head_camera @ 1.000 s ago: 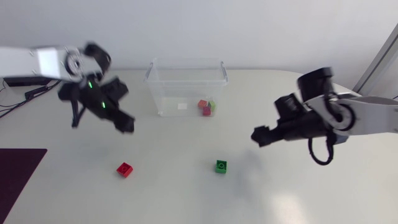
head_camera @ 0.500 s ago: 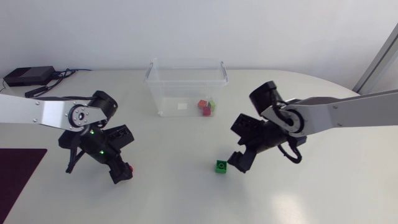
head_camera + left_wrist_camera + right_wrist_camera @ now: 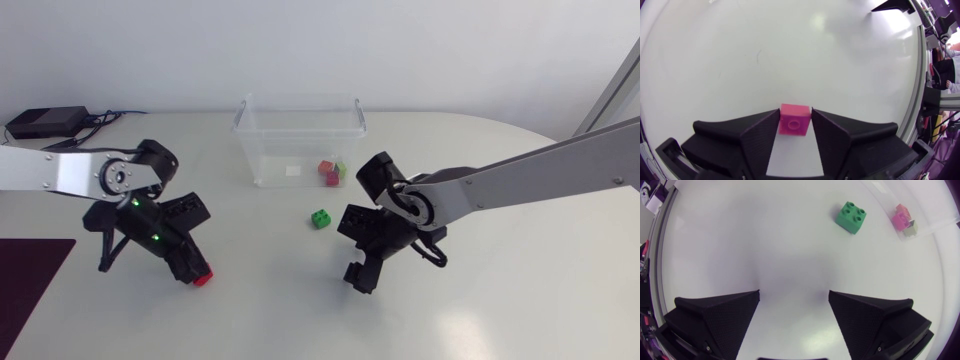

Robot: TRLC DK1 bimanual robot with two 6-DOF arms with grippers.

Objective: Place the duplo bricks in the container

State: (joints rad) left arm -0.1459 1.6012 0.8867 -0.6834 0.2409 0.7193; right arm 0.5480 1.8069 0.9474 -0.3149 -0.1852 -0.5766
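green brick (image 3: 320,218): lay loose on the tabletop (image 3: 500,300), just short of the container (image 3: 252,150); half a second before, sat farther out, right at the tip of the right pincer (image 3: 794,292); ended up nearer the container without being lifted, apparently nudged aside.
right pincer: stood wide, nothing between the fingers; green brick well ahead of it and apart; shifted a little left over the last second and dropped low to the tabletop; grasp judged missed, so a fresh approach looked needed.
red brick (image 3: 204,279): sat on the tabletop between the fingers of the left pincer (image 3: 795,111), in the same spot as in both earlier frames.
left pincer: closed in on the red brick, a finger against each side; earlier hung higher up, then came down over the brick; lift judged next.
stored bricks (image 3: 332,171): one orange-red, one crimson, one pale green, rested inside the container by its front wall; unchanged.
task standing: three in, one gripped, one loose.
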